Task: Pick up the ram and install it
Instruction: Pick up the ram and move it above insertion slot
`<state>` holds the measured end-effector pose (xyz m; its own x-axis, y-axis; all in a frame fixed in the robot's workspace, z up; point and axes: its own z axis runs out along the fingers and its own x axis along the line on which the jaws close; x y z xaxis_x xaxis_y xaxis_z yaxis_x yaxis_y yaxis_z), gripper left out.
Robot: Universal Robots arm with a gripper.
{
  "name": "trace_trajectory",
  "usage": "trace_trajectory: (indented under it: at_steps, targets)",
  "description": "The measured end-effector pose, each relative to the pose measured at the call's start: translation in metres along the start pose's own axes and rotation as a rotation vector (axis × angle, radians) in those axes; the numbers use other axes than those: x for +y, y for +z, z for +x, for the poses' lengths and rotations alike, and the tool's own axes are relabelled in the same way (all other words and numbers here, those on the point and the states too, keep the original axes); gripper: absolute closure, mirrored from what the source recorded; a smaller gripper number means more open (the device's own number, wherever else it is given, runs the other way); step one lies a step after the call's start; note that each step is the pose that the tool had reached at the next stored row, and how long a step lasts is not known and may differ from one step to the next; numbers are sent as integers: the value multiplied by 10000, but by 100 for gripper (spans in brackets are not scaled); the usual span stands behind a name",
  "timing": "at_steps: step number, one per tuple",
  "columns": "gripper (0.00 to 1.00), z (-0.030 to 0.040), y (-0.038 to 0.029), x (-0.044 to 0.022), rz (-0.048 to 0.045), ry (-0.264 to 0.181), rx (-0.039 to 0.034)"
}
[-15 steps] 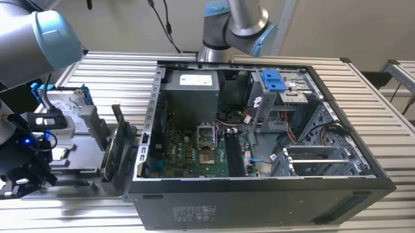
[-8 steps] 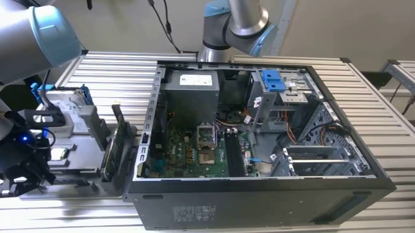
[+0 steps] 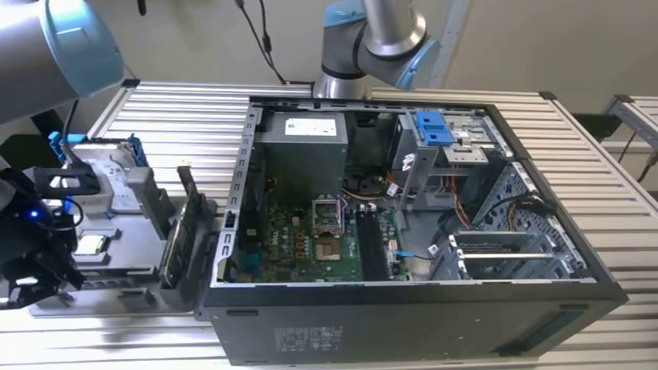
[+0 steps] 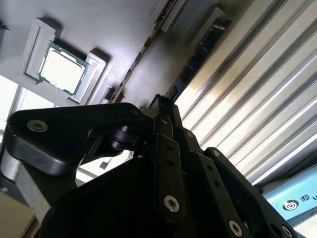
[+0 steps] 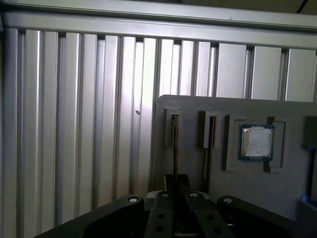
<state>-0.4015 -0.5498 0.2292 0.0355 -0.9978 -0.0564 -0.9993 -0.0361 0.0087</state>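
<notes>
The ram [image 3: 189, 202] is a thin dark stick standing on edge in a slot at the rim of the grey parts tray [image 3: 123, 231], away from the computer case. In both wrist views the ram [image 5: 174, 144] [image 4: 205, 44] runs straight out ahead of my fingertips. My gripper [image 5: 176, 180] [image 4: 163, 102] is shut with the ram between its fingers. In the exterior view my gripper [image 3: 39, 266] hangs over the tray's left part, holding the ram. The motherboard [image 3: 308, 247] lies inside the open case.
A second, wider board [image 5: 210, 141] stands in the slot beside the ram. A processor chip [image 5: 256, 142] lies in a tray pocket, and a hard drive in a blue frame [image 3: 98, 173] sits at the tray's back. The open case [image 3: 411, 308] stands on the slatted table [image 5: 74, 124].
</notes>
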Motion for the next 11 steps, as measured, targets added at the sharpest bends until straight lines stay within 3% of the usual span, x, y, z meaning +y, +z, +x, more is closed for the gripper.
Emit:
trace_trajectory:
  at_steps: [7, 11]
  targets:
    - [86, -6, -111, 1, 0, -1, 0]
    - [86, -12, -216, 2, -2, 0, -19]
